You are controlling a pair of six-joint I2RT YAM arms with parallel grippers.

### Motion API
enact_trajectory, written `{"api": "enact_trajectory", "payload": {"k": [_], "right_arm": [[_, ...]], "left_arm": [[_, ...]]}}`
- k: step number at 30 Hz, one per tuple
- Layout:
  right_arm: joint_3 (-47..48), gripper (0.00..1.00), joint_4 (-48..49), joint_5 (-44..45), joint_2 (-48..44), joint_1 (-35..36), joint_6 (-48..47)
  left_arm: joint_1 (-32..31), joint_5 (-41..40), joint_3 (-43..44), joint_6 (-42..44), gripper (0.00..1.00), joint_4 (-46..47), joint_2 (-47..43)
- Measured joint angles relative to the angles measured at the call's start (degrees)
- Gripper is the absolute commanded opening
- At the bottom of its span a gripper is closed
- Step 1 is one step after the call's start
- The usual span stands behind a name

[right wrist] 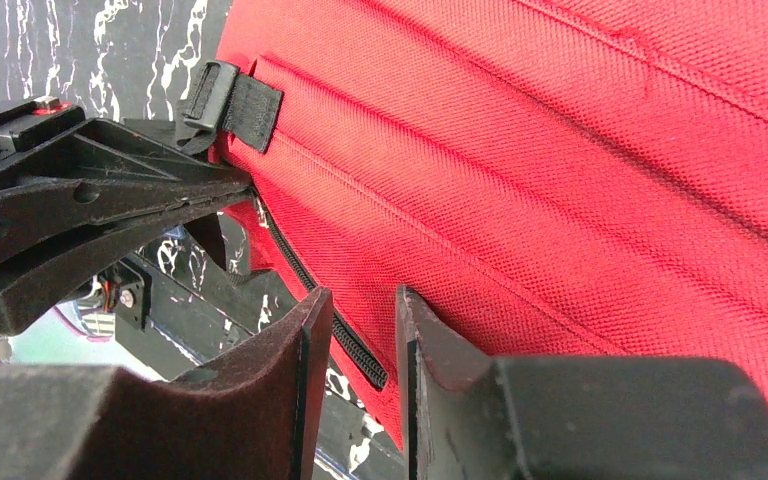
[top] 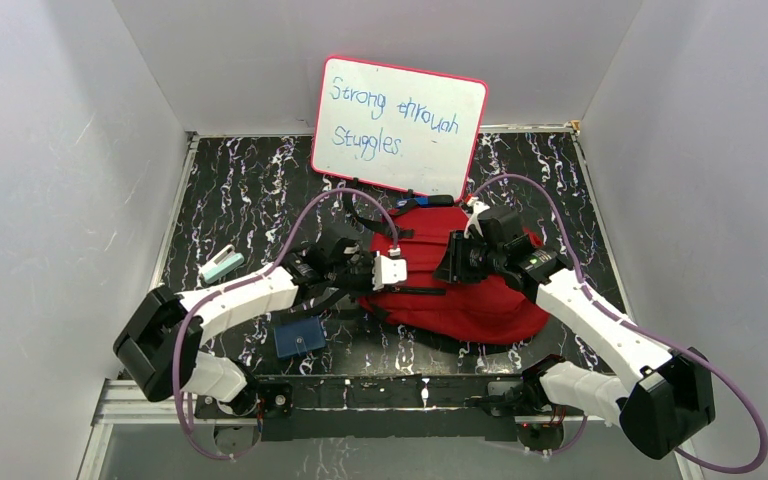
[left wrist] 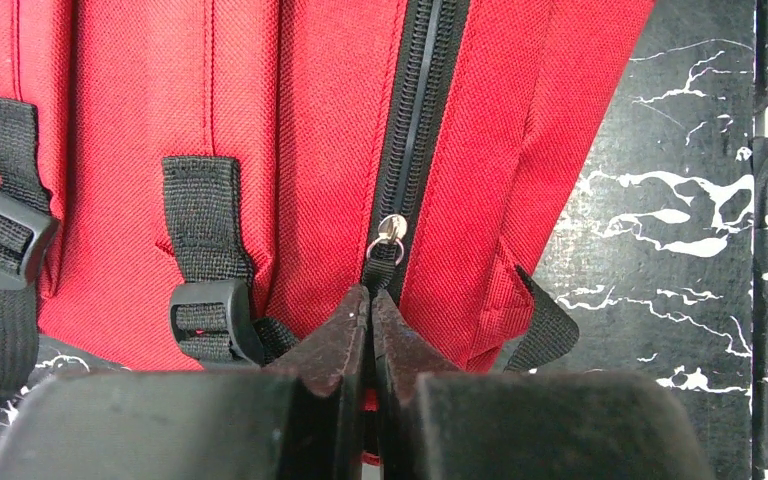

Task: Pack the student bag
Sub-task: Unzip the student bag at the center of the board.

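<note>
Centrally, the student bag (top: 460,295) lies on the dark marbled table (top: 250,190), its near edge close to the arm bases and its far edge just under the whiteboard (top: 398,125). The left gripper (left wrist: 371,300) meets the bag's left side with its jaws pressed together, pinching the lower end of the black zipper pull (left wrist: 381,268). The closed zipper track (left wrist: 415,110) runs straight ahead of the tips. Left of those tips sit a black buckle (left wrist: 208,320) and its webbing strap (left wrist: 200,215), close by. To their right the bag's edge falls away to bare table. The right gripper (right wrist: 355,325) is at the bag's upper right. Its jaws stand a narrow gap apart, with the zipper seam and a fold of red fabric in that gap, but I cannot tell whether they press on it. The two grippers face each other across the bag, near but apart. To the left of the left gripper a blue wallet (top: 300,338) and a teal and white object (top: 221,266) lie on open table, well off the bag. White walls close in on both sides.
</note>
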Motion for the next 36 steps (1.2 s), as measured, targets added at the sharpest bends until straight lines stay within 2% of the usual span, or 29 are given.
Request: {"api": "enact_trajectory", "payload": {"k": [9,19,31,32,34,36], "right_arm": [[-0.02,0.39,0.0,0.02,0.0,0.02,0.02],[-0.11,0.39,0.07,0.0,0.0,0.0,0.02],[-0.11,0.39,0.11,-0.24,0.0,0.02,0.04],[-0.11,0.39,0.11,-0.22,0.0,0.02,0.04],[-0.11,0.39,0.11,-0.22,0.0,0.02,0.02],[-0.11,0.39,0.09,-0.17,0.0,0.02,0.0]], "left_arm": [[-0.22,-2.32,3.17,-0.66,0.0,-7.06,0.83],[-0.22,-6.97,3.17,-1.53,0.0,-14.19,-3.78],[-0.22,-11.69,4.9,-1.68,0.0,-19.8,-2.01],[-0.24,-11.87,5.07,-1.68,0.03,-20.06,-2.01],[-0.22,-12.28,5.68,-1.75,0.16,-20.74,-2.01],[-0.22,-12.66,6.16,-2.01,0.21,-21.07,-2.14]]}}
